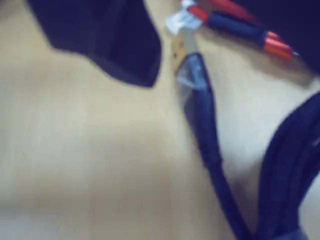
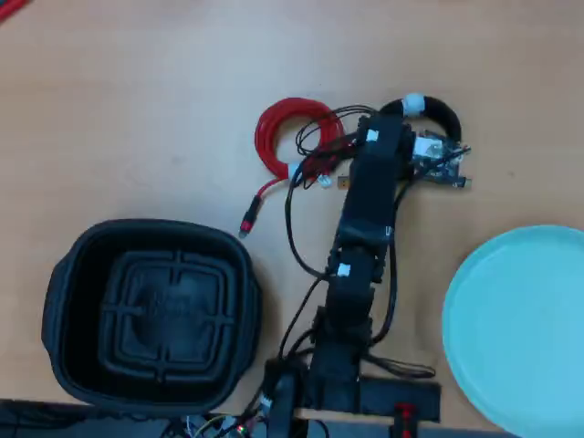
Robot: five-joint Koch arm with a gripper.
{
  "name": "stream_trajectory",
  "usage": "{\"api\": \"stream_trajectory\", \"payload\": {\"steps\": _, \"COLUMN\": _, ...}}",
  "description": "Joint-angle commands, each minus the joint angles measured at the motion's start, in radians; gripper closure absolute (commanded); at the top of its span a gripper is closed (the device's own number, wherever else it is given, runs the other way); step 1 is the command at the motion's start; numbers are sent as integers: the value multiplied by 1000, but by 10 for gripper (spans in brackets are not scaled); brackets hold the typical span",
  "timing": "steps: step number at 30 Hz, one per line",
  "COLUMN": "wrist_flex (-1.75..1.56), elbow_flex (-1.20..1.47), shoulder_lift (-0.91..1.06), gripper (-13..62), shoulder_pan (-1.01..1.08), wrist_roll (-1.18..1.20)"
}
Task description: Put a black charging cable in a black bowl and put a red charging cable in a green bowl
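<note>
Black charging cable [image 2: 436, 111] sits on the wooden counter [image 2: 137, 100] at the far end of my reach, mostly hidden under the arm's head in the overhead view; only its arc with the white tie shows. Red charging cable [image 2: 290, 137] lies just beside it to the left in that view, tail with plug trailing toward the black bowl [image 2: 151, 315]. Both bowls are empty; green bowl [image 2: 520, 324] is well apart at the right edge.

Gripper [image 2: 429, 155] hovers over the black ring. Wrist view is blurred: I see dark cable [image 1: 295, 165] at lower right and a plug end [image 1: 200, 100] in the middle, but I cannot tell whether the jaws are open or closed.

My read: I'm lining up the grasp on the black cable. To do it well, I'd straddle the wound bundle near the tie, keep clear of the red coil and my own wiring, and confirm closure before lifting toward the black bowl.
</note>
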Motion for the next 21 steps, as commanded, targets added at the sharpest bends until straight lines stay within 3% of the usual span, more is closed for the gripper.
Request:
{"api": "stream_trajectory", "payload": {"steps": 1, "wrist_flex": -6, "elbow_flex": -14, "shoulder_lift": 5, "gripper": 24, "shoulder_pan": 2, "wrist_roll": -86}}
{"api": "stream_trajectory", "payload": {"steps": 21, "wrist_flex": -57, "elbow_flex": 34, "shoulder_lift": -11, "gripper": 29, "shoulder_pan": 124, "wrist_roll": -374}}
